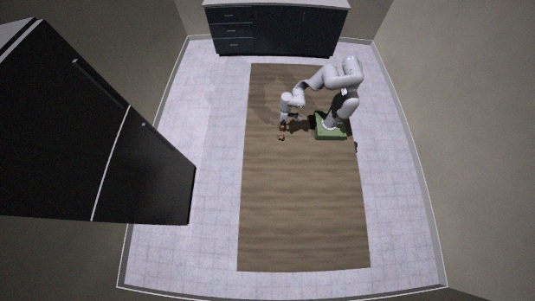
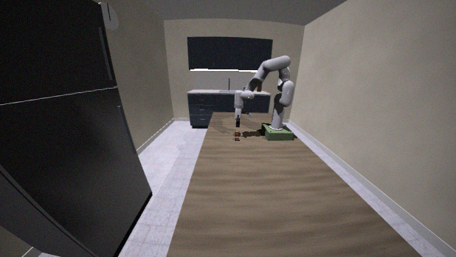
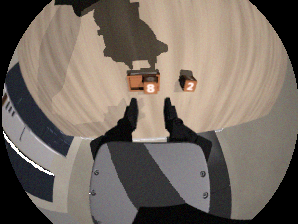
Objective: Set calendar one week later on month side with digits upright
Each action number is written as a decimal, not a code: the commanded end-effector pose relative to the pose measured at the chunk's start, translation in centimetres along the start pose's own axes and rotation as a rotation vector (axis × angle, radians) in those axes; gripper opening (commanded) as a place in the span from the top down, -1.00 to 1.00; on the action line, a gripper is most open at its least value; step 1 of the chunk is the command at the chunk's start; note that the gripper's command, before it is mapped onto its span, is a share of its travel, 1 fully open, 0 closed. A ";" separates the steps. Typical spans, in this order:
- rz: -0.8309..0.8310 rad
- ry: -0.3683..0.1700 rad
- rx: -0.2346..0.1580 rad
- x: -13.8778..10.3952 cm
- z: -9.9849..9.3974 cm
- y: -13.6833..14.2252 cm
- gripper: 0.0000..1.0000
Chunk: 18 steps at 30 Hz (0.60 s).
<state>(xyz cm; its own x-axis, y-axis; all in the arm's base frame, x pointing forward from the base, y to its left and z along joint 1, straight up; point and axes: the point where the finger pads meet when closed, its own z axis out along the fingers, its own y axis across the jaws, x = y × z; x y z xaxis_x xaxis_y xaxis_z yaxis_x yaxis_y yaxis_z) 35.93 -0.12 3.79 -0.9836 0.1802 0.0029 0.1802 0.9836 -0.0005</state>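
Note:
The small orange-brown calendar tray (image 3: 133,83) (image 2: 237,135) is on the table. A cube showing a white 8 (image 3: 151,88), upright in the wrist view, is in the tray's right part; the left part holds no cube. The second cube (image 3: 189,86) (image 1: 281,137) (image 2: 237,139) shows a white 2, slightly tilted in the wrist view, and is outside the tray, to its right. My gripper (image 3: 150,104) (image 2: 237,125) is partly open, with nothing between its fingers. It is above the table by the tray, touching neither cube. The month's name is too small to read.
The table (image 1: 303,208) (image 2: 280,184) bears the arm's green base (image 1: 331,132) (image 2: 279,134), right of the tray in the top and exterior views. The arm's dark shadow lies on the table between tray and base. A black fridge (image 1: 147,173) stands left of the table.

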 end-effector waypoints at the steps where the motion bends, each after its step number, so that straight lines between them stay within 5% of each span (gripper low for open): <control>1: 0.000 -0.003 -0.001 -0.1 0.4 0.0 0.05; 18: 0.000 -0.003 -0.001 -0.1 2.7 0.0 0.05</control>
<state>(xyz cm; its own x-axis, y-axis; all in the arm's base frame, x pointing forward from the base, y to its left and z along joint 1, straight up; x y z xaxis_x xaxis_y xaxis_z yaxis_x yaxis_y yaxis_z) 35.89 -0.17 1.68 -0.9837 0.1800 0.0032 0.1800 0.9837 -0.0006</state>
